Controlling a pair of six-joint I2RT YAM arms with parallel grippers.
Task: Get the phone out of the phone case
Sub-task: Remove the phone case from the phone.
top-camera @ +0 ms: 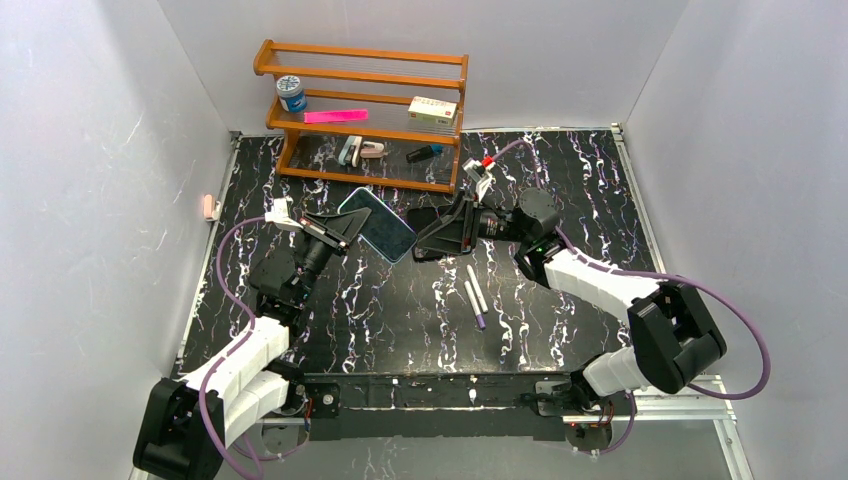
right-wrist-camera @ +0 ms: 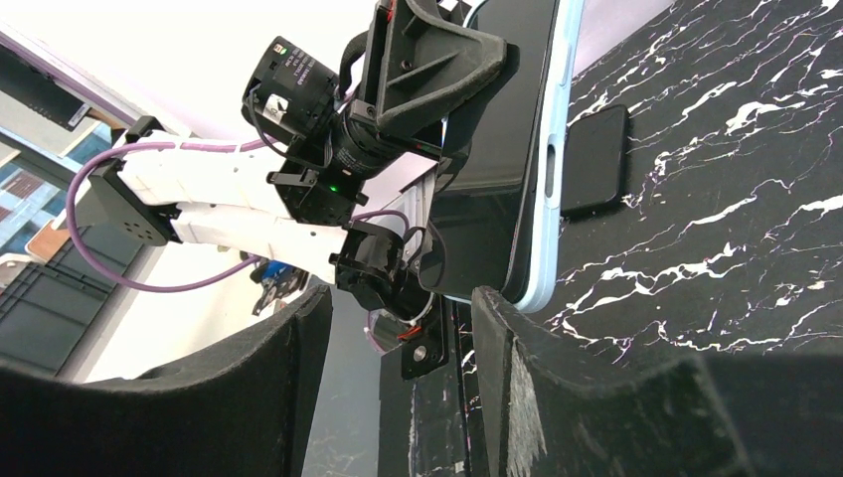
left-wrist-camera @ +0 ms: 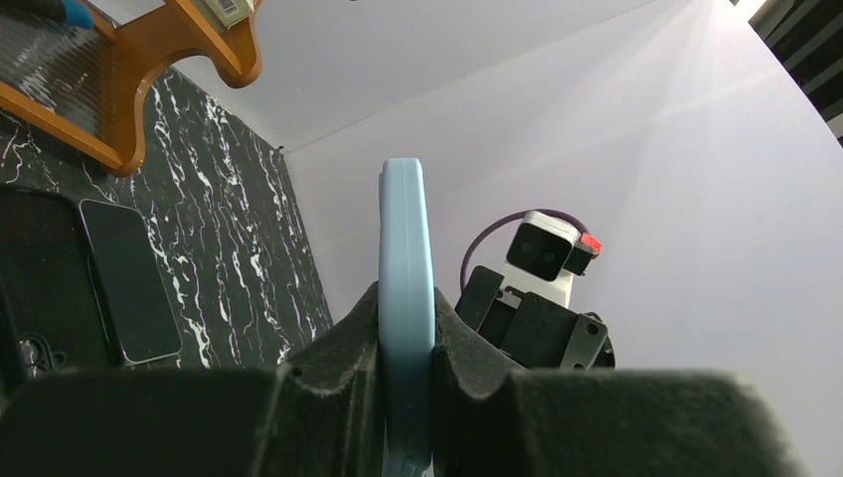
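My left gripper (top-camera: 345, 228) is shut on a light blue phone case (top-camera: 382, 228) and holds it above the table. In the left wrist view the case (left-wrist-camera: 406, 248) stands edge-on, clamped between the two fingers (left-wrist-camera: 338, 348). The right wrist view shows the dark phone (right-wrist-camera: 487, 189) sitting inside the case's blue rim (right-wrist-camera: 557, 199). My right gripper (top-camera: 432, 240) is open, just right of the case's free end. Its fingers (right-wrist-camera: 557, 388) hold nothing, and one fingertip sits right under the case's lower corner.
A flat black phone-like slab (left-wrist-camera: 129, 278) lies on the marble table (top-camera: 560, 200) behind the grippers. Two white pens (top-camera: 475, 295) lie at the middle. A wooden shelf (top-camera: 365, 115) with small items stands at the back. White walls enclose the table.
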